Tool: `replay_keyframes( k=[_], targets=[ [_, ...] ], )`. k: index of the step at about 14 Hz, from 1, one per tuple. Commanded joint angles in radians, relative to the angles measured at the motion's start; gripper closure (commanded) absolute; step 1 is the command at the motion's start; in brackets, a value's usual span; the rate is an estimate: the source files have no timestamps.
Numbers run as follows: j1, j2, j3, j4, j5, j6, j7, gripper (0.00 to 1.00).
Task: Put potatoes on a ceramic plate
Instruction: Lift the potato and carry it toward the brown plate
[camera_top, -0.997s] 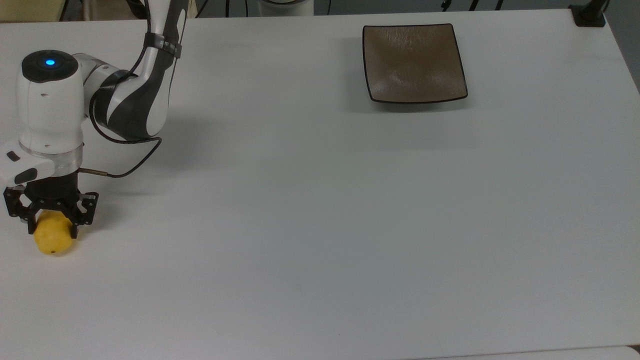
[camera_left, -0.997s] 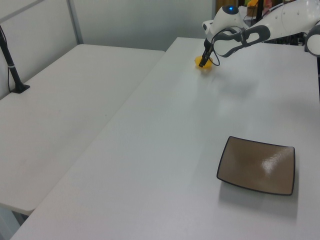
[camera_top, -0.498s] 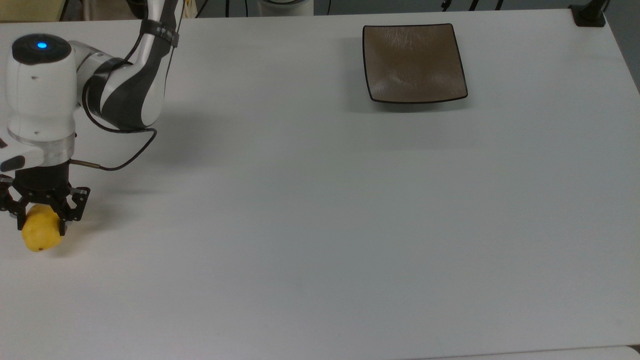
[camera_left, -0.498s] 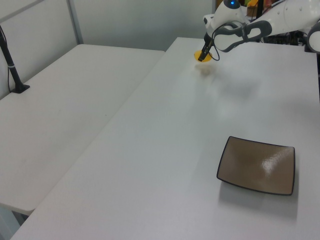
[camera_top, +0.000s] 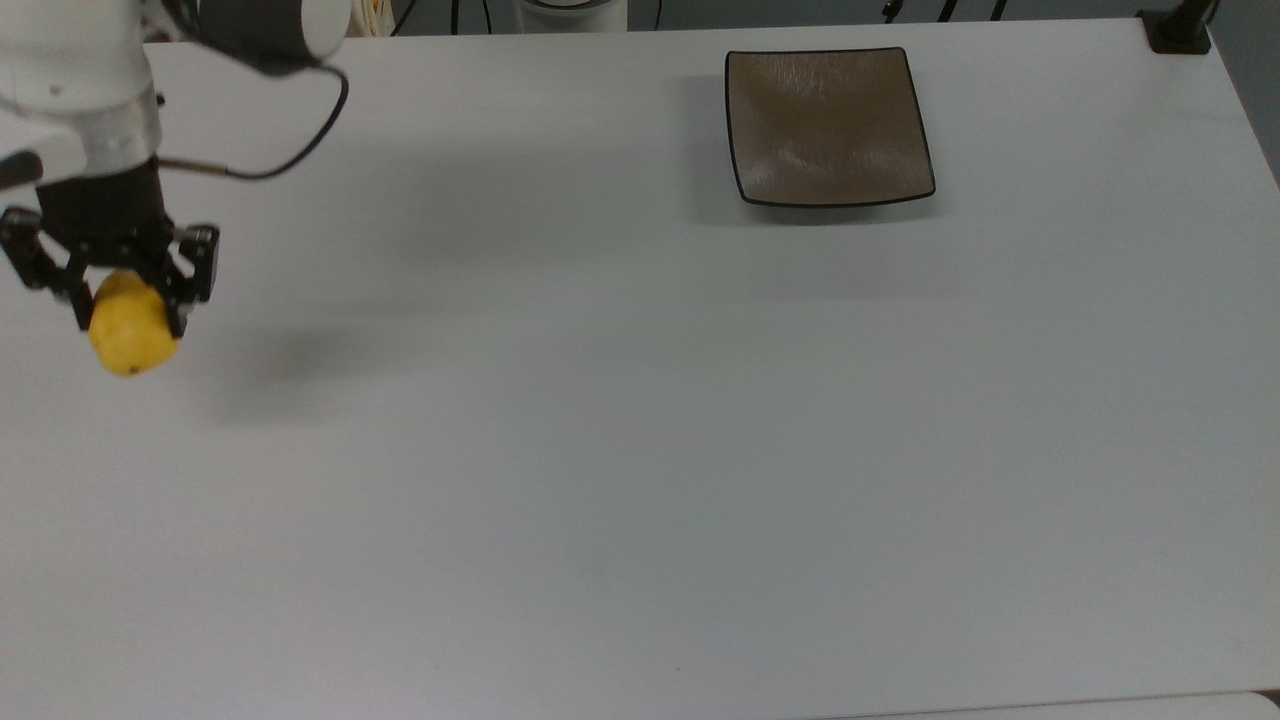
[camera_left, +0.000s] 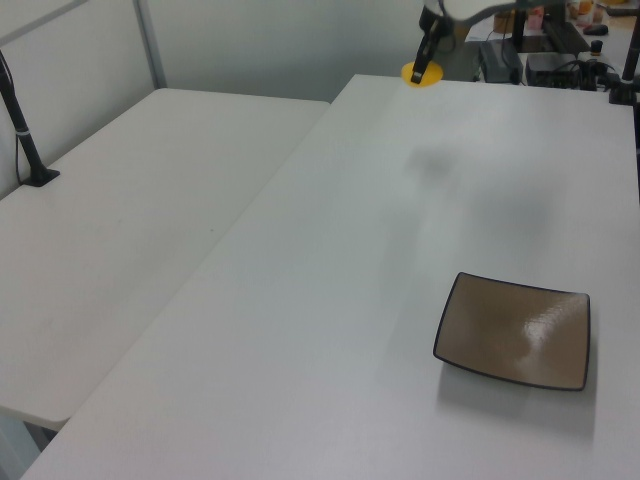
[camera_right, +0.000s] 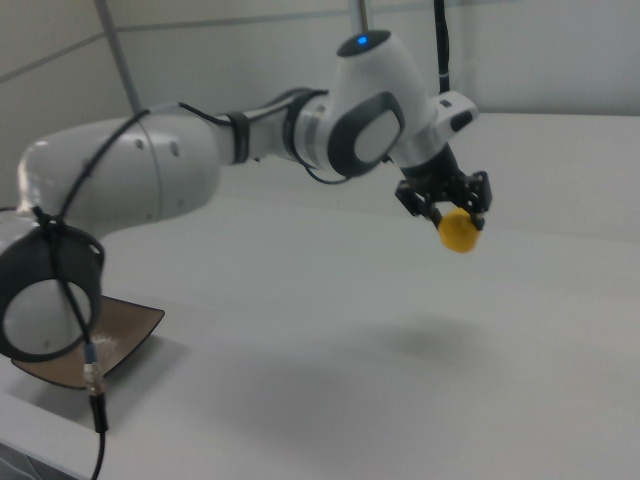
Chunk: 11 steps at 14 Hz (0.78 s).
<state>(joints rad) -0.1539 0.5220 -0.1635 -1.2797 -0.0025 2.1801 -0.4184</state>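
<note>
**Potato held clear of the table, far from the plate**

The potato (camera_top: 131, 336) is a small, smooth, bright yellow egg shape. In the top view its long axis runs from upper left to lower right, its lower end free and carrying a tiny dark spot, its upper end tucked between the fingers. The gripper (camera_top: 128, 300) is clenched on the potato, one black finger pressed to each side of it. In the right view the potato (camera_right: 460, 231) hangs below the gripper (camera_right: 447, 213) well above the table (camera_right: 420, 400), with a soft shadow on the surface beneath it. In the left view the potato (camera_left: 422, 75) shows as a yellow patch at the gripper's (camera_left: 424, 68) tip, near the far edge of the table (camera_left: 330, 300).

The ceramic plate (camera_top: 828, 125) is square with rounded corners, glossy brown, with a thin dark rim and slightly upturned edges; light glints off its glaze. Nothing lies in it. It sits flat on the matte white table (camera_top: 640, 480). Taking the plate as landmark, the potato is well apart from it, far toward the top view's left and somewhat lower in the top view. In the left view the plate (camera_left: 514, 331) lies in the foreground; in the right view one corner of the plate (camera_right: 120, 335) shows behind the white and grey arm (camera_right: 150, 180).

A black cable (camera_top: 290, 150) loops from the arm's wrist.
</note>
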Motion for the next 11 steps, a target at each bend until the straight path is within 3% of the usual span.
replay_keyframes(
  k=[1, 8, 11],
  targets=[
    [0.065, -0.23, -0.002, -0.168, 0.015, -0.173, 0.07, 1.0],
    [0.166, -0.526, -0.002, -0.374, 0.054, -0.321, 0.179, 1.0],
    [0.255, -0.6, -0.002, -0.4, 0.064, -0.458, 0.271, 1.0]
  ],
)
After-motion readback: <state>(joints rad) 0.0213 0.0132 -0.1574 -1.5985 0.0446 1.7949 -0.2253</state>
